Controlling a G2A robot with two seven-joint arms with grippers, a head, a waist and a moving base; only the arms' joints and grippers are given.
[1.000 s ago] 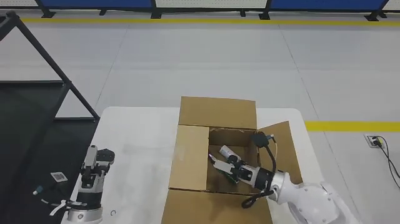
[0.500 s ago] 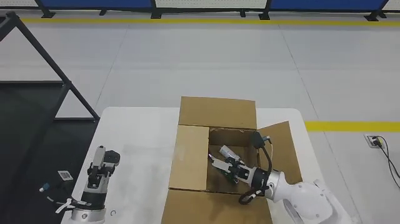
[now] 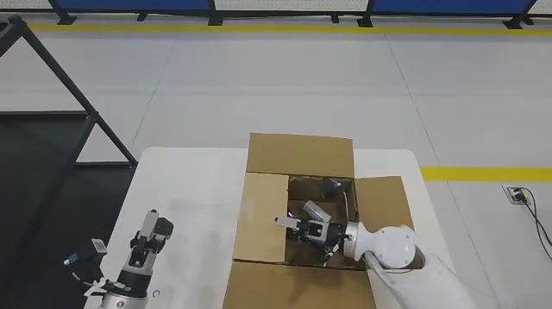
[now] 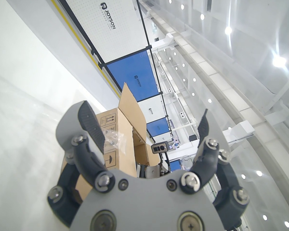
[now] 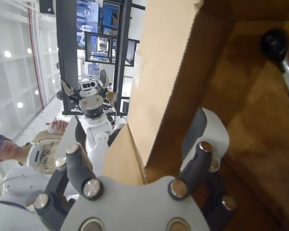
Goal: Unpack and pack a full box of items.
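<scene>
Right tool point(image 5: 139, 126), fingers spread, straddles a cardboard edge at the opening of the cardboard box point(image 3: 300, 155) on the worktop point(image 3: 190, 188), a dark-knobbed item point(image 5: 274, 44) lying deeper inside, while the left tool point(image 4: 144, 111), likewise released, hovers well apart.

Brown box point(image 3: 263, 214) (printed), white table point(image 3: 190, 201).

Box point(image 3: 299, 155) near flap cut off by frame edge. Right hand point(image 3: 291, 219) and arm cover most of the interior; dark item point(image 3: 332, 188) by far wall unidentifiable.
</scene>
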